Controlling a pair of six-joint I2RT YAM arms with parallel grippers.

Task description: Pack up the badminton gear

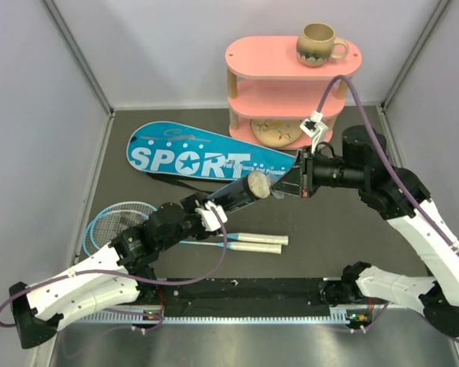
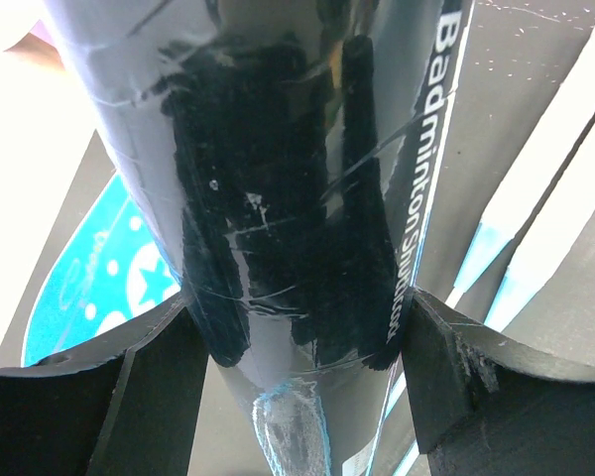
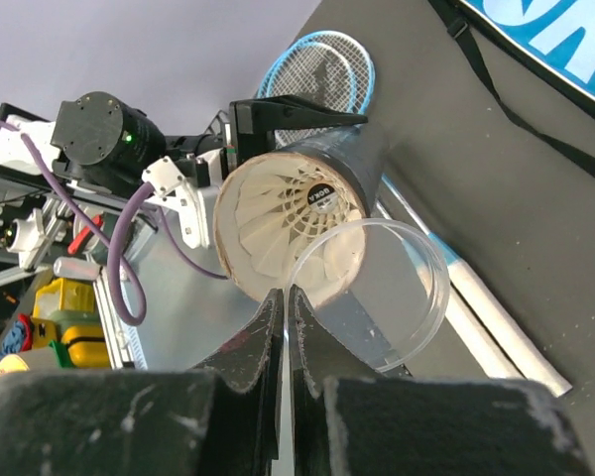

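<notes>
a dark grey table mat (image 1: 329, 229) sits inside pale walls (image 1: 176, 46), and the blue "sport" racket cover (image 1: 206, 157) lies flat across its middle. behind the cover's right end stands the pink three-tier shelf (image 1: 264, 57), with a beige mug (image 1: 319, 43) on its top tier.

the long black tube (image 1: 237, 193) is held off the mat at the near side of the cover. it slants, with its open mouth reaching the cover's right end and its lower part further out from the cover. the left gripper (image 1: 210, 208) is clenched around that lower part. in the left wrist view both fingers press the tube's sides, beside the white print "badminton shuttlecock".

a white feather shuttlecock (image 3: 288, 213) sits inside the mouth, its feathers flaring outward. how many lie behind it cannot be told.

just past the cover's right tip, the right gripper (image 3: 283, 302) is pinched on the rim of a clear lid (image 3: 397, 307), its fingers nearly together. the lid is tilted right in front of the tube's mouth and overlaps its lower edge in the right wrist view. whether lid and tube touch cannot be told.

the two light-blue rackets (image 1: 118, 220) lie on the mat on the near side of the cover, one over the other. their heads are below its left end and their white handles (image 1: 252, 243) below its right half.
</notes>
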